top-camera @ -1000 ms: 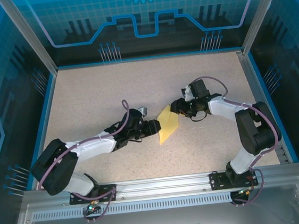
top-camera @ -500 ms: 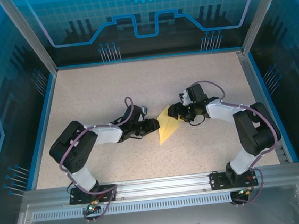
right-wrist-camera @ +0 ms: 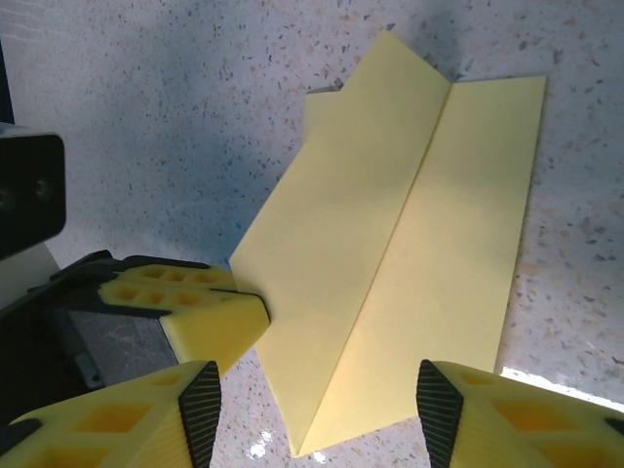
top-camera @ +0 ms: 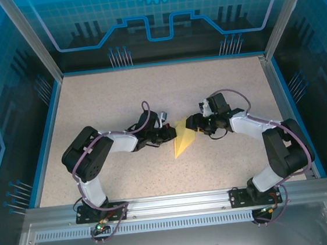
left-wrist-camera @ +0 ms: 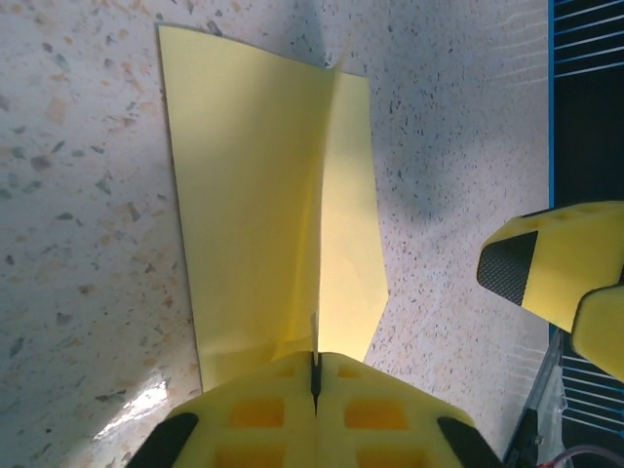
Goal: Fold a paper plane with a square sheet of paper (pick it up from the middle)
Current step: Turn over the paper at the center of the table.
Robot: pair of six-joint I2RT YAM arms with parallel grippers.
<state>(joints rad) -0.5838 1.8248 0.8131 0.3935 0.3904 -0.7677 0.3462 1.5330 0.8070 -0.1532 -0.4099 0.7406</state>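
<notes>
The sheet of paper is folded into a pale-yellow pointed paper plane (top-camera: 183, 139) with a centre crease, lying mid-table. In the left wrist view the paper plane (left-wrist-camera: 263, 195) stretches away from my left gripper (left-wrist-camera: 315, 363), whose jaws are shut on a raised fold at the plane's near edge. My left gripper (top-camera: 172, 134) sits at the plane's left side. My right gripper (top-camera: 193, 125) is at its upper right. In the right wrist view the right gripper (right-wrist-camera: 320, 405) stands open, straddling the plane's (right-wrist-camera: 409, 244) pointed end without touching it, and the left fingers (right-wrist-camera: 210, 312) meet its left edge.
The speckled beige table (top-camera: 102, 99) has a raised blue rim (top-camera: 163, 63) and metal frame posts. The two grippers face each other a few centimetres apart over the paper. A right fingertip (left-wrist-camera: 551, 268) shows at the right of the left wrist view.
My left gripper has moved right to the plane's edge and shut on its fold. The right gripper has opened a little wider and stayed at the plane's upper right.
</notes>
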